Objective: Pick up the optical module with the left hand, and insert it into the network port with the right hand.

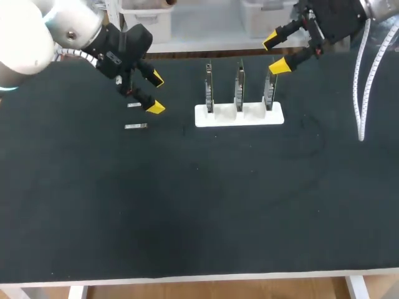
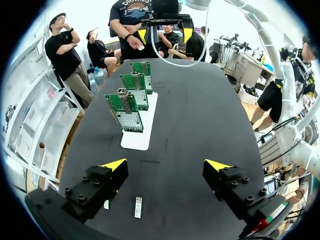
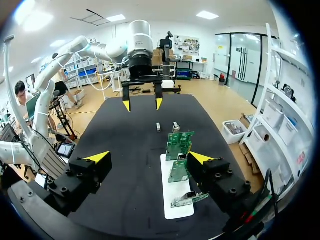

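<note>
optical module (image 1: 135, 126) flat on table (image 1: 187, 205), left end effector (image 1: 155, 93) spread nearby

Matt black table top (image 1: 187, 205) — smooth white plastic-looking stand (image 1: 249, 118), shiny metal optical module (image 1: 135, 126).

The table (image 1: 187, 205) has a plain black cover, with a pale edge at 6 o'clock. The stand (image 1: 239, 116) at 12 o'clock is white, and the three circuit boards (image 2: 131, 107) in it are green with silver-grey parts. The two optical modules (image 1: 135, 126) at 10 o'clock are silver-grey. The left gripper (image 1: 156, 93) and the right gripper (image 1: 275, 53) are black with bright yellow tips.
</note>
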Robot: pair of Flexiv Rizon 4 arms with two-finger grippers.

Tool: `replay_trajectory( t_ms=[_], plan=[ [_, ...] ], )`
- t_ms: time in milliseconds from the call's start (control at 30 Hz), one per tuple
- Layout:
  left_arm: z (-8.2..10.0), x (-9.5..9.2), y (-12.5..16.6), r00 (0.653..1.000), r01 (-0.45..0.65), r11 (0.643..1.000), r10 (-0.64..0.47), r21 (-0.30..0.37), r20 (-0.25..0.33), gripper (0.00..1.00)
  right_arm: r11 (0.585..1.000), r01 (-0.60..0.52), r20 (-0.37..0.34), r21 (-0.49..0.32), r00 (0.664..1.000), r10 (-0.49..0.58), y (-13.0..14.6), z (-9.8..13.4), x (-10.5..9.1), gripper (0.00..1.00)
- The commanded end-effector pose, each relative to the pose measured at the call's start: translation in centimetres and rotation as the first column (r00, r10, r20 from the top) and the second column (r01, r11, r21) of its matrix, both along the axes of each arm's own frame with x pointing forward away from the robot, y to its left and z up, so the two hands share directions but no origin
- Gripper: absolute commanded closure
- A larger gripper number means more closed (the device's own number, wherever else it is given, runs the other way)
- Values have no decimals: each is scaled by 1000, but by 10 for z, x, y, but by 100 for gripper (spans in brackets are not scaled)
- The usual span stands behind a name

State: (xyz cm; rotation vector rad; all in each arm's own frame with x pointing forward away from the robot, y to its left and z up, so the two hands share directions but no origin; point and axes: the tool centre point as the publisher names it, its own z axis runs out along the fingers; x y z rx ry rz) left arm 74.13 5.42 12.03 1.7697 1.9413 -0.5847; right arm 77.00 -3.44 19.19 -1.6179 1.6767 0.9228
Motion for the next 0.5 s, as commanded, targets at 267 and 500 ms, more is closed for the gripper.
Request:
replay_trajectory(
  t_ms=[267,500],
  plan=[
    [0,-4,1,1000,-7,1000,7,0,12,0,1000,-1,-1,0,1000,1,0,0,1,0],
    [12,-2,9,994,-21,999,16,45,110,0,1000,-1,-1,0,1000,1,0,0,1,0]
  ],
)
